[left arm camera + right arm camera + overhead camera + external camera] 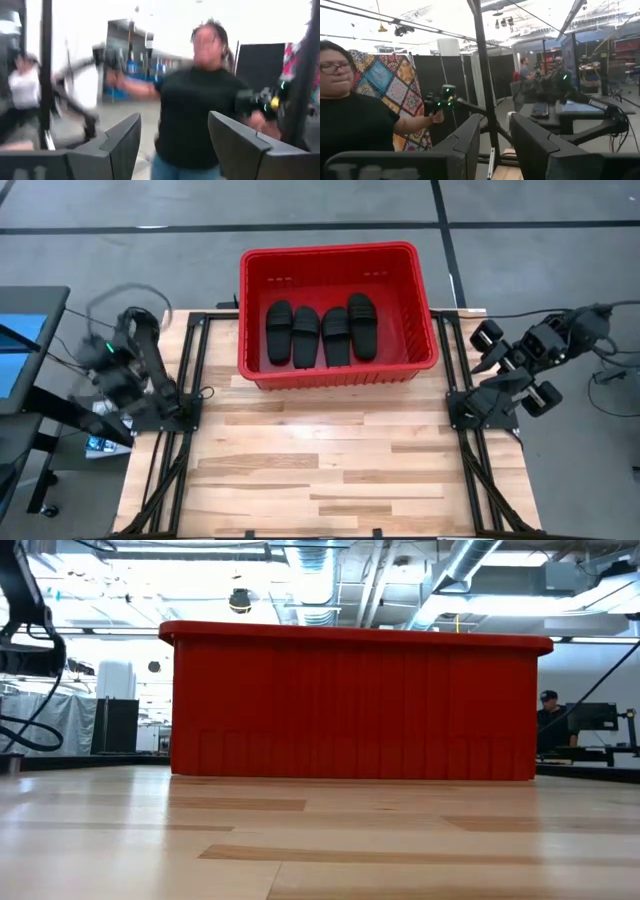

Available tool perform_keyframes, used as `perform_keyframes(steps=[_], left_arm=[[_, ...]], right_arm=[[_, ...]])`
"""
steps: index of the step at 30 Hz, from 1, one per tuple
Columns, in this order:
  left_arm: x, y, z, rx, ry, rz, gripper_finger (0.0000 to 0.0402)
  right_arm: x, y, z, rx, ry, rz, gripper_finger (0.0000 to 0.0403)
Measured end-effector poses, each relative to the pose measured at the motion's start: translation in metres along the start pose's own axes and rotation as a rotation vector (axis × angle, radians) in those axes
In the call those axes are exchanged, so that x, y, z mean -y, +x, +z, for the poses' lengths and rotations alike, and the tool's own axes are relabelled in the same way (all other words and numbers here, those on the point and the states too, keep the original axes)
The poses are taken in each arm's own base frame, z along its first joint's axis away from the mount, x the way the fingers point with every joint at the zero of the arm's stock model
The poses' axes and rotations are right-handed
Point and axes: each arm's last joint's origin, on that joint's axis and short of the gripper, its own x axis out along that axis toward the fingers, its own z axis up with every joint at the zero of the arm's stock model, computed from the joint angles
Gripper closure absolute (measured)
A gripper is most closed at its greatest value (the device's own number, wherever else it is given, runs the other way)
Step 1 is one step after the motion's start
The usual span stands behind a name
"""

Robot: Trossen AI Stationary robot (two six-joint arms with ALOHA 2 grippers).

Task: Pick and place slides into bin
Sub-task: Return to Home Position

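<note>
Several black slides (320, 333) lie side by side on the floor of the red bin (330, 252), which stands at the table's far middle; in the low view only the bin's near wall (350, 705) shows. My left arm (125, 365) is drawn back at the table's left edge. Its gripper (175, 125) is open, has nothing between its fingers and faces out into the room. My right arm (520, 365) is drawn back at the right edge. Its gripper (495, 120) has a narrower gap and is also bare.
Bare wooden tabletop (330, 460) stretches from the bin to the near edge. Black frame rails (190, 380) run along both sides by the arm bases. A person in a black shirt (195, 110) stands in the room off the table's near side, seen in both wrist views.
</note>
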Motion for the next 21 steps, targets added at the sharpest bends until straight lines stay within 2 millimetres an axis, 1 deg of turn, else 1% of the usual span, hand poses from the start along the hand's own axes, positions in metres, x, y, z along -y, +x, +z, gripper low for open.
perform_keyframes(steps=[1, 2, 4, 5, 9, 13, 15, 16, 18, 21], left_arm=[[0.001, 0.006, -0.017, -0.028, -0.018, 0.0, 0.0178], [0.002, 0.013, -0.031, -0.035, -0.037, 0.0, 0.0178], [0.005, 0.026, -0.047, 0.013, -0.068, -0.025, 0.0178], [0.007, 0.031, -0.055, 0.024, -0.076, -0.065, 0.0178], [0.015, 0.048, -0.079, -0.003, -0.078, -0.231, 0.0178], [0.017, 0.062, -0.098, -0.101, -0.098, -0.226, 0.0178], [0.018, 0.065, -0.105, -0.129, -0.099, -0.248, 0.0178], [0.018, 0.065, -0.105, -0.13, -0.065, -0.275, 0.0178], [0.015, 0.063, -0.101, -0.098, 0.019, -0.321, 0.0178], [0.002, 0.052, -0.096, -0.091, 0.088, -0.281, 0.0178]], right_arm=[[0.0, 0.0, 0.0, -0.001, 0.0, 0.0, 0.03], [0.0, 0.001, 0.0, -0.002, 0.0, 0.0, 0.03], [0.0, 0.001, -0.001, -0.004, 0.009, -0.001, 0.03], [0.0, 0.001, -0.001, -0.005, 0.01, -0.002, 0.03], [0.0, 0.003, -0.002, -0.011, 0.022, -0.039, 0.03], [0.0, 0.006, -0.003, -0.017, 0.02, -0.072, 0.03], [0.0, 0.008, -0.003, -0.023, 0.02, -0.079, 0.03], [0.0, 0.008, -0.004, -0.025, 0.026, -0.079, 0.03], [-0.001, 0.009, -0.004, -0.028, 0.034, -0.079, 0.03], [-0.001, 0.011, -0.005, -0.035, 0.031, -0.079, 0.03]])
